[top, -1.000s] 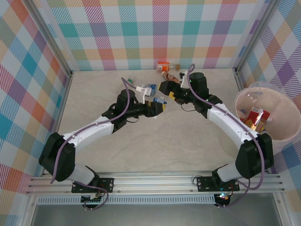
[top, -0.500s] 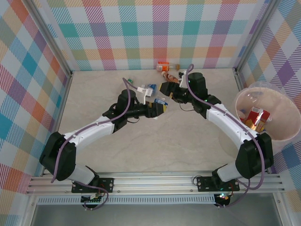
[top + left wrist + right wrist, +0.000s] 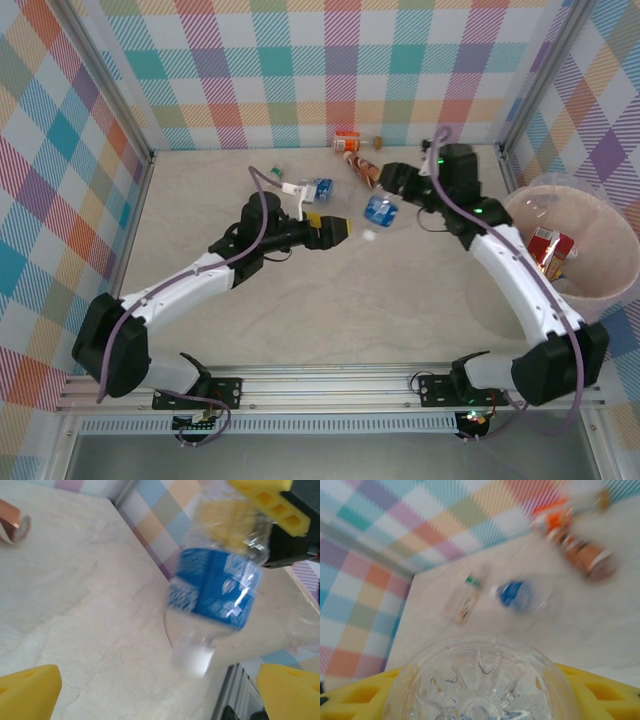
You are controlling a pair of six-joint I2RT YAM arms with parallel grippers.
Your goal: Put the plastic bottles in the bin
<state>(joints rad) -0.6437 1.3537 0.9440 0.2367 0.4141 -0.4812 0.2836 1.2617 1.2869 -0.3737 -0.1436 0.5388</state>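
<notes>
Plastic, thin and clear: the held bottle (image 3: 380, 210) has a blue label wrapped round its middle. It is clamped at its base end in the right claw (image 3: 388, 190). In the right wrist view its round, star-moulded base sits between blocky yellow fingers (image 3: 600, 690). It hangs tilted below that claw, cap end toward the table, and the cap is blurred.

Left claw (image 3: 337, 230): jaws wide apart, nothing between the two yellow fingertips (image 3: 27, 690). The held bottle is just ahead of them, not touching.

Loose bottles on the pale marbled tabletop (image 3: 300, 300), four counted:
- Two lie just beside each other beyond the left claw: a clear bottle (image 3: 293, 187) with a green cap and a blue-labelled bottle (image 3: 320, 188).
- Two lie to the left of the right claw: a copper-labelled bottle (image 3: 362, 167) near it, and an orange-labelled bottle (image 3: 348, 141) farther back, against the checked wall (image 3: 300, 70).

Bin (image 3: 605, 255): one, round, translucent pinkish-white, with a thin rim, well to the right of the right claw. Red-labelled bottles (image 3: 548, 247) lie inside it; I cannot tell how many.
</notes>
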